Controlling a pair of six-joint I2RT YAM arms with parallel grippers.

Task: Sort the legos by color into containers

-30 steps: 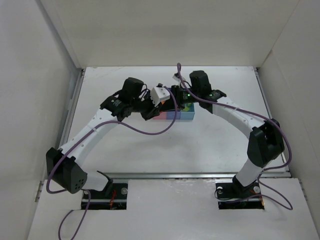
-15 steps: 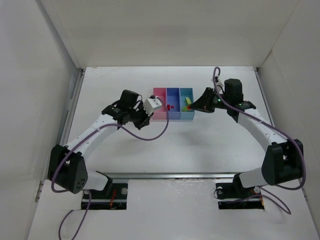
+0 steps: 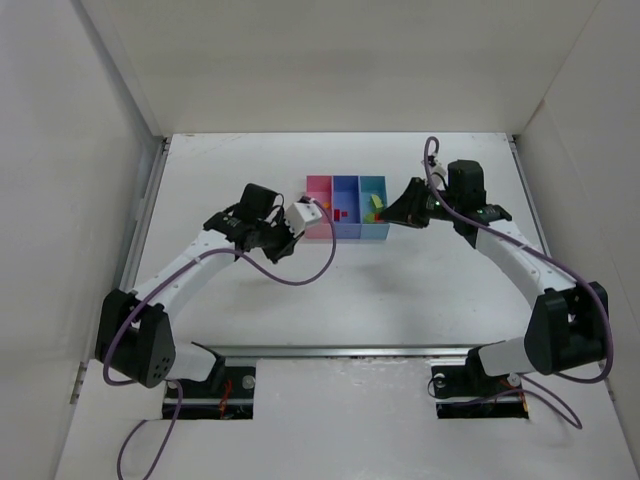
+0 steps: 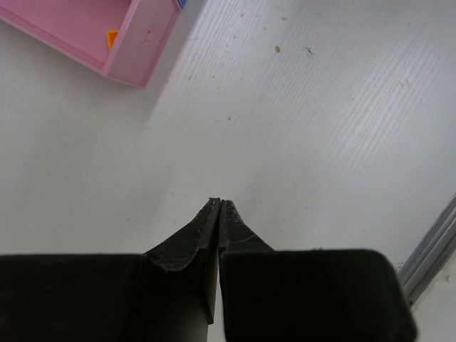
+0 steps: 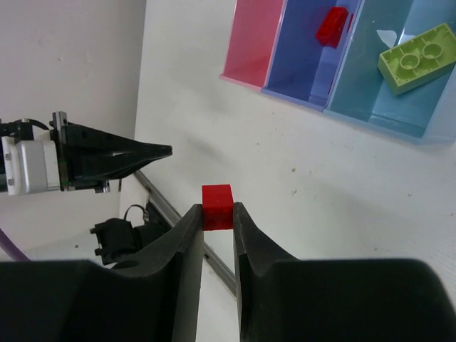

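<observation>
White table [image 3: 400, 290] is carrying the three-bin tray [image 3: 346, 237]: pink, blue and cyan bins side by side. Left claw [image 4: 217, 204] is hanging over bare table near the pink bin [image 4: 142, 50], jaws pressed together, gripping nothing. Right claw [image 5: 217, 209] is pinching a small red cube [image 5: 217, 198] at its fingertips, above the table near the tray. Yellow-green brick [image 5: 417, 57] is lying in the cyan bin [image 5: 370, 107], a red brick [image 5: 332, 26] is sitting in the blue bin [image 5: 296, 71], and an orange piece [image 4: 112, 38] is lying in the pink one

Containers [image 3: 346, 236]: joined pink/blue/cyan bins, l. to r., far centre of table. Orange lego [image 4: 112, 38] in pink, red lego [image 5: 332, 26] in blue, yellow-green lego [image 5: 417, 57] tilted in cyan. Second red lego [image 5: 217, 199] pinched in right gripper [image 5: 217, 212], outside bins.
</observation>
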